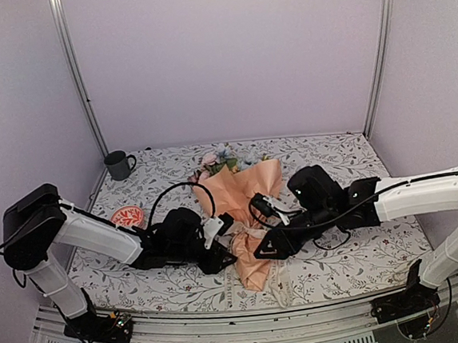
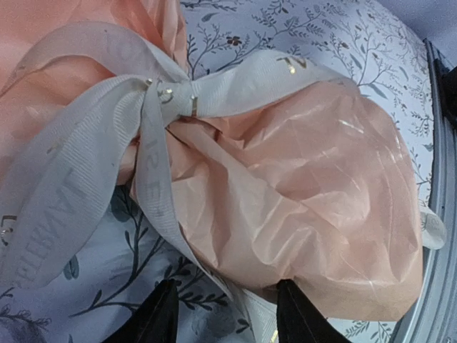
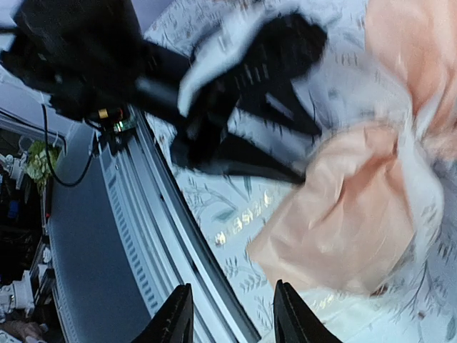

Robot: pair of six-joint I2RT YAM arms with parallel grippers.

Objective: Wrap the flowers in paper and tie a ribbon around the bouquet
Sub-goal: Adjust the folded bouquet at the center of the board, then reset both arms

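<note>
Bouquet (image 1: 244,210) mid-table, ribbon (image 2: 107,128) knotted: soft, light, crushable paper (image 2: 314,200); grip ribbon tails nr knot. Left gripper (image 2: 221,314) and right gripper (image 3: 232,314) jaws spread, empty.

Right wrist view motion-blurred; flowers (image 1: 216,160) mostly hidden inside paper (image 1: 242,188)
</note>
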